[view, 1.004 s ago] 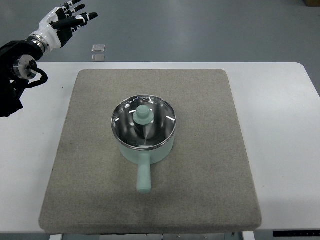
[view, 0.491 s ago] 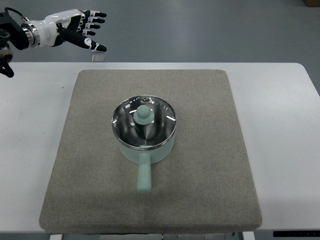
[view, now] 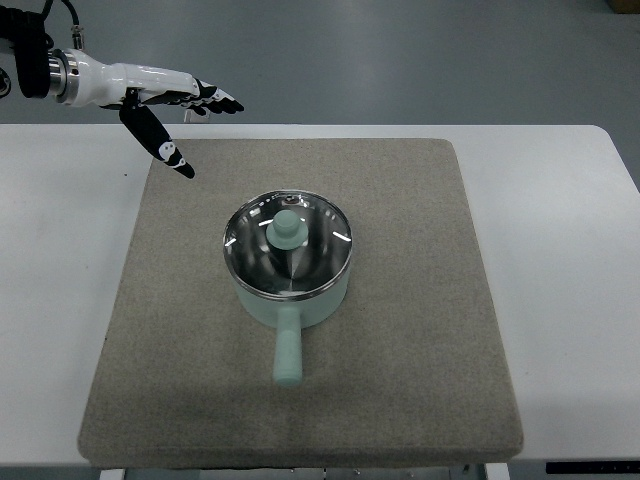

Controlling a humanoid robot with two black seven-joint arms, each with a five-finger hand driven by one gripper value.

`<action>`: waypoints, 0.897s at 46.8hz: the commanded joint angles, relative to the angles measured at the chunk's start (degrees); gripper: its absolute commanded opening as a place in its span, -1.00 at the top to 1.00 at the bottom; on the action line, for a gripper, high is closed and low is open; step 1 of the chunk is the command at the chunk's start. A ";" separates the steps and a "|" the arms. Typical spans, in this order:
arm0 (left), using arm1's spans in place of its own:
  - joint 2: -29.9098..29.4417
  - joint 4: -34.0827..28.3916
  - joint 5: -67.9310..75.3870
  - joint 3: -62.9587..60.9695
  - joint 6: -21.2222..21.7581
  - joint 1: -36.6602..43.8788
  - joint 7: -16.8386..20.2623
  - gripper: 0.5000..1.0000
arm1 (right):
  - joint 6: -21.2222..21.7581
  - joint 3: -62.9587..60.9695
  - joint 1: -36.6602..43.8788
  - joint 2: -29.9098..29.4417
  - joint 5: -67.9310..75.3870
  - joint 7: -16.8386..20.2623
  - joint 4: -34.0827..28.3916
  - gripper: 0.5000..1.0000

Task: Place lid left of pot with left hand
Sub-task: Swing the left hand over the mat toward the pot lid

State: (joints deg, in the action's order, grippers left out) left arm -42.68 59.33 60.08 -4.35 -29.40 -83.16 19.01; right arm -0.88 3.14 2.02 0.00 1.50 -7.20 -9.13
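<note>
The white table (view: 560, 300) fills most of the view, and beyond its far edge I see a grey floor (view: 400, 60). On the table lies a big grey mat (view: 420, 380), almost square, which covers the middle part. Near the center of the mat stands the pale green pot (view: 290, 300). Its handle (view: 287, 357) points toward me, to the near edge of the mat. The glass lid (view: 288, 245) with a metal rim sits flat on top of the pot and closes it. On the middle of the lid there is a green knob (view: 285, 229).

My left hand (view: 165, 95) comes in from the upper left corner and hangs above the far left corner of the mat, well apart from the pot and the lid. My fingers (view: 215, 98) are spread and stretched out, and they hold nothing. The thumb (view: 160, 142) points down and toward the pot. The hand is white with black fingertips.
</note>
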 commanded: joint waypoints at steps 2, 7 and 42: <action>-0.03 1.66 5.92 -0.04 -0.48 -0.69 5.33 -0.97 | 0.00 0.02 0.00 0.00 0.00 0.00 -0.01 -0.69; -0.38 3.25 7.15 -0.40 -0.74 -1.13 8.58 -0.98 | 0.00 0.02 0.00 0.00 0.00 0.00 -0.01 -0.69; 4.88 5.62 23.50 0.04 4.70 -4.12 15.99 -0.98 | 0.00 -0.06 0.00 0.00 0.00 0.00 -0.01 -0.69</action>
State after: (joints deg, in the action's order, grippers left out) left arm -38.98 65.11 81.85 -4.27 -26.34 -87.44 35.02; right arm -0.88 3.11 2.02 0.00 1.50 -7.20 -9.14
